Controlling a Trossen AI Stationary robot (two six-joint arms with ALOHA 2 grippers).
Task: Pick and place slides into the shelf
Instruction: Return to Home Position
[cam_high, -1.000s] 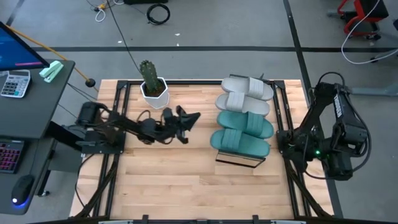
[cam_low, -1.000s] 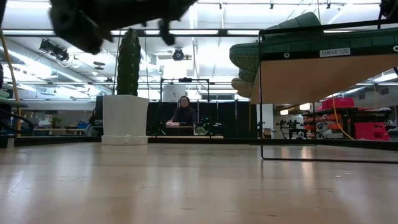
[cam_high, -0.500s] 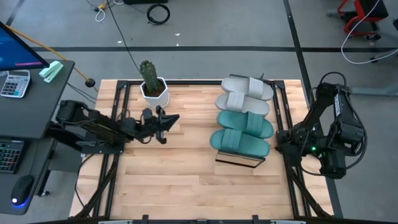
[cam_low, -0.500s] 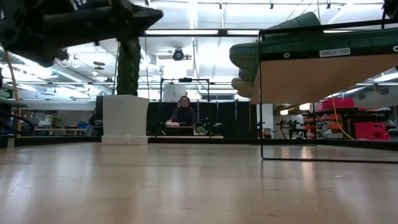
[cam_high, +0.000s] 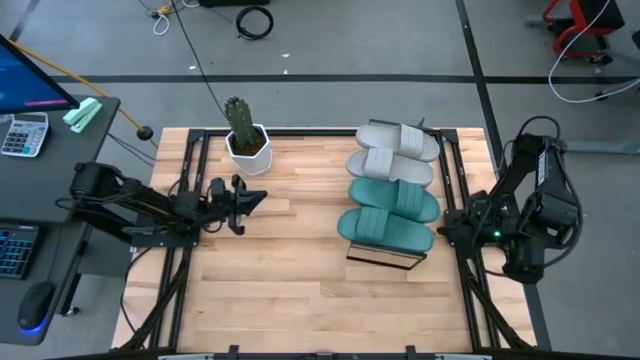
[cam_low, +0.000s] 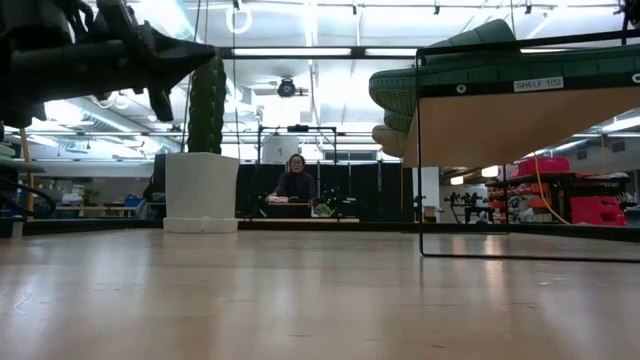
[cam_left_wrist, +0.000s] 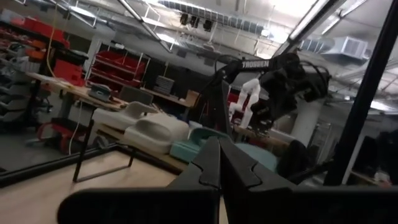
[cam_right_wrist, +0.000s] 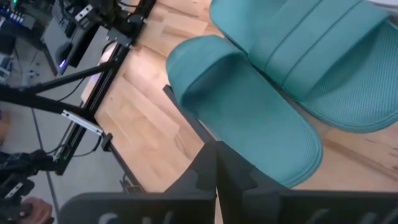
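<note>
Hovering above the left side of the table (cam_high: 300, 290), my left claw (cam_high: 250, 197) points toward the middle. Its two fingers (cam_left_wrist: 211, 163) are pressed tight together with nothing between them. From table height it shows as a dark shape (cam_low: 195, 50) high at the left, in front of the cactus (cam_low: 207, 100). That cactus stands in a white pot (cam_high: 247, 145) near the table's far edge, just beyond my left claw and apart from it. To the right of the middle, all four slides (cam_high: 392, 185) lie side by side on top of the shelf (cam_high: 383, 258), each one overlapping the next. The two grey slides (cam_high: 396, 150) are at the far end and the two teal slides (cam_high: 390, 210) at the near end. From the low camera the shelf (cam_low: 520, 120) stands upright on its thin dark legs, with the slides' edges overhanging its plank. Far behind it, between cactus and shelf, a person (cam_low: 296, 180) sits at a desk in the room. My right claw (cam_high: 447, 229) hangs at the table's right edge, just beside the shelf's near end and clear of it. Its fingers (cam_right_wrist: 208, 167) are closed flat against each other and hold nothing. Past them I look down on the nearest of the teal slides (cam_right_wrist: 249, 112), which overhangs the shelf's dark frame, with its twin touching it on the far side.
</note>
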